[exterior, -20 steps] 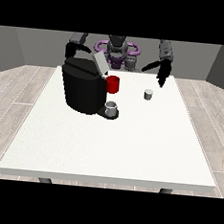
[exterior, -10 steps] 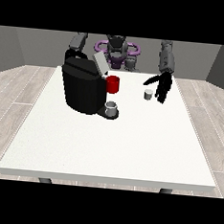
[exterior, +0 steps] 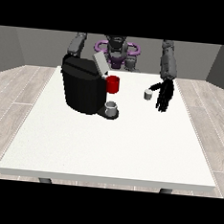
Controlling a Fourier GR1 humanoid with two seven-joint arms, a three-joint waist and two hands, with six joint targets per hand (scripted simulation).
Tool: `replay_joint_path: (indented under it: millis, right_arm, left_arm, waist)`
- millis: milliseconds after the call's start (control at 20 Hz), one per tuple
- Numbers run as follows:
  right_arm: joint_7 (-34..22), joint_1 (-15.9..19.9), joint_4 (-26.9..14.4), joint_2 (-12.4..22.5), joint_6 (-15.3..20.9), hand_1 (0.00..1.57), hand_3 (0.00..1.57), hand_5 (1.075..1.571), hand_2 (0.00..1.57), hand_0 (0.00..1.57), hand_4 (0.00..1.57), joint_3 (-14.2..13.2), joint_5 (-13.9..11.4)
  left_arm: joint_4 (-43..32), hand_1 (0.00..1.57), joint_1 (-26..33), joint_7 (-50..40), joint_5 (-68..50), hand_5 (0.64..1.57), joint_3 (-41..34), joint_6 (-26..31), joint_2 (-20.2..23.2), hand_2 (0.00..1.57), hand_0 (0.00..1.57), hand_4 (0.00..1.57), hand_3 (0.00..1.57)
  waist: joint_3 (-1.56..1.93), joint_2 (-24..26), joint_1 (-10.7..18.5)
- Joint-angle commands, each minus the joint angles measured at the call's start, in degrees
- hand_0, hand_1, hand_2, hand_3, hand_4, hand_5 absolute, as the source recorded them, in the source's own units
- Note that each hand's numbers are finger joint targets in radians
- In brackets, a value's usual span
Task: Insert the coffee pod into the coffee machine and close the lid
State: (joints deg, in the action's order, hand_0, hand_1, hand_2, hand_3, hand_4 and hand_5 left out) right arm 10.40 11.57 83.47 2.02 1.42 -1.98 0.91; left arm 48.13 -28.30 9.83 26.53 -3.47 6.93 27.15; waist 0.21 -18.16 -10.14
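A small pale coffee pod [exterior: 147, 94] stands on the white table [exterior: 111, 142] right of centre. The black coffee machine [exterior: 82, 85] sits at the left with its grey lid [exterior: 100, 64] tilted up, a red part [exterior: 113, 84] on its front and a grey cup [exterior: 112, 107] on its drip base. The hand at the view's right [exterior: 165, 94] hangs just right of the pod, fingers straight and pointing down, its thumb reaching to the pod. The hand at the view's left is hidden behind the machine; only its upper arm [exterior: 76, 43] shows.
The robot's torso [exterior: 116, 52] with a purple ring stands behind the table's far edge. Grey wood floor surrounds the table. The table's front half bears nothing that I can see.
The hand at the view's right has come down and forward from above and just behind the pod to table height beside the pod. The machine and pod have not moved.
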Motion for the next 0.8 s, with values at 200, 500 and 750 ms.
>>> replay_joint_path:
  millis: [200, 500, 750]
  right_arm:
    - [-2.87, 2.20, -0.27, 0.84, -0.03, 0.00, 0.00, 1.571, 0.00, 0.00, 0.38, -0.52, 0.31]
    - [0.89, 3.76, -7.11, -0.38, 2.93, 0.00, 0.00, 1.571, 0.00, 0.00, 0.41, -2.78, -0.17]
    - [2.53, 3.83, -5.82, -0.95, 2.41, 0.00, 0.00, 1.571, 0.00, 0.00, 0.40, -1.98, 0.01]
  left_arm:
    - [-8.48, 0.00, -2.81, 1.13, 3.10, 1.571, 0.31, 0.44, -0.26, 0.00, 0.00, 0.00, 0.00]
    - [-7.29, 0.00, -3.86, 1.55, 4.54, 1.571, 2.17, 1.60, -2.39, 0.39, 0.00, 0.00, 0.00]
    - [-9.39, 1.12, -5.46, 5.43, 6.93, 1.571, 1.70, -2.92, -1.49, 1.18, 1.12, 0.00, 1.01]
  waist:
    - [-0.25, 0.14, -0.37]
    - [-0.22, 0.24, 2.20]
    - [-0.24, -2.47, 0.50]
